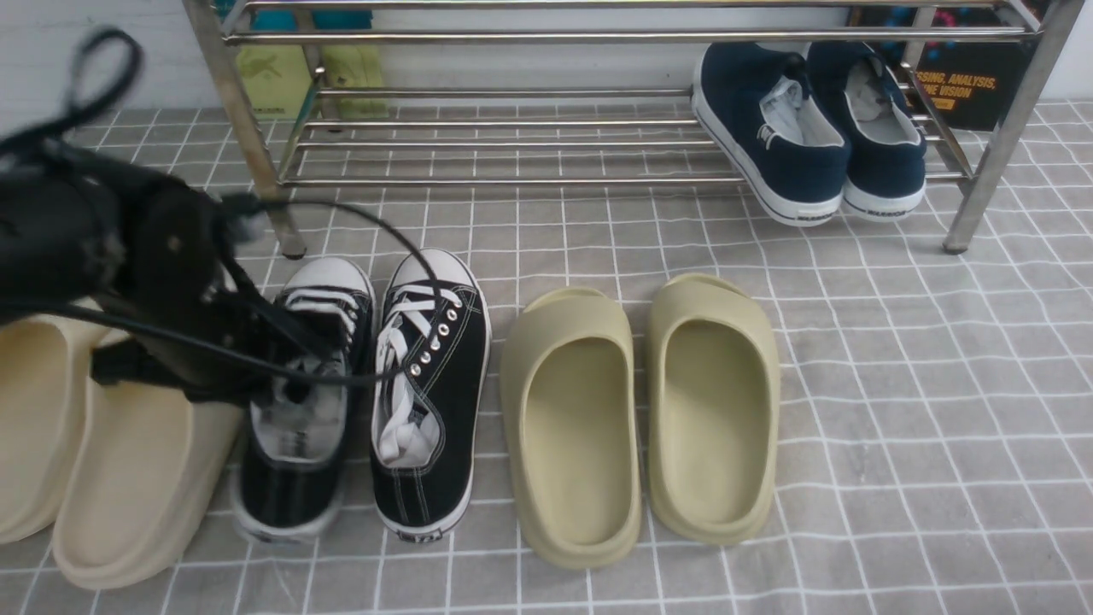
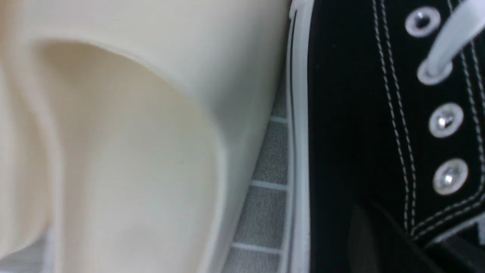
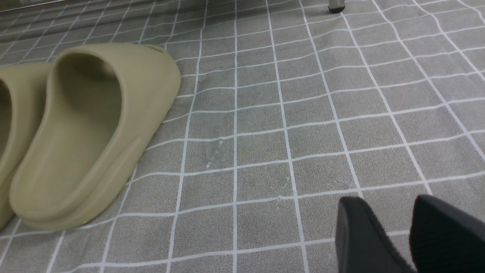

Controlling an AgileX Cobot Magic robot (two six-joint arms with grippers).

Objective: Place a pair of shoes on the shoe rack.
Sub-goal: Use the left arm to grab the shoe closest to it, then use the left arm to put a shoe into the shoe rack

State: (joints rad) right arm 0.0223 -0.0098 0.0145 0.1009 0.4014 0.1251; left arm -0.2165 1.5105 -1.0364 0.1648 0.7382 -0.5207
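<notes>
"Right under the left gripper (image 1: 283, 374), what did you see?"

"One black sneaker (image 1: 295, 461). The gripper hung at its opening, by the white laces. Blur hid the fingers, but they were pinched on the collar."

"And the mate?"

"The mate (image 1: 431, 384) stood just beyond that sneaker, on the side away from the arm, toe toward the shoe rack (image 1: 598, 38). Both sat on the grey checked cloth (image 1: 897, 384) in front of the rack, not on it. On the gripper's other side lay the beige slides (image 1: 128, 461), the nearer one just beside the sneaker's sole with a strip of cloth between."

"The right gripper (image 3: 405, 237)?"

"Its fingers stood apart with nothing between them, low over the cloth. The olive slides (image 3: 87, 132) lay well apart from it. Navy slip-ons (image 1: 794, 128) rested on the rack's lower bars."
</notes>
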